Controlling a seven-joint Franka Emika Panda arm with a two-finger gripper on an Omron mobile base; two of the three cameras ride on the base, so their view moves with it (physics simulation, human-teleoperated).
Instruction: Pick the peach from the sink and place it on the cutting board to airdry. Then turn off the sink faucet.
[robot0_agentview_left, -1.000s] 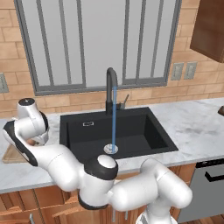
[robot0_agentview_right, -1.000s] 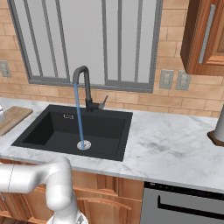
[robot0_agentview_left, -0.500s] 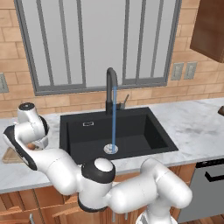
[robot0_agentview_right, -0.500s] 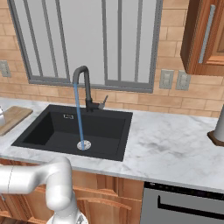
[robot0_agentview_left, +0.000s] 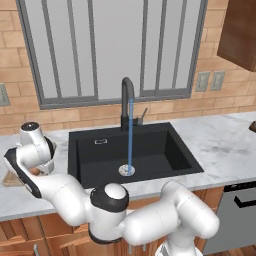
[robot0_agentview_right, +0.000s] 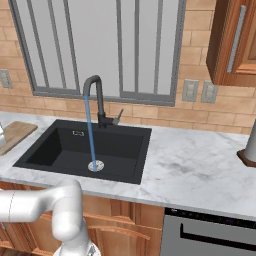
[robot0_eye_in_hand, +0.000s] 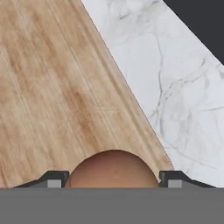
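Wooden board fills most of your hand view: the cutting board lies under the hand, with the marble bench running off toward 2 o'clock and the black sink in that far corner. The peach sits at 6 o'clock, right between the two dark fingertips. You can see a tip on each side of it, so the hand looks clamped on the peach, just above the wood.

From the left base view, the arm's white wrist hangs at 9 o'clock over the board's corner. Half a second ago it was in almost the same spot; you will see hardly any change.

Water still runs blue from the sink faucet down to the drain, as before.
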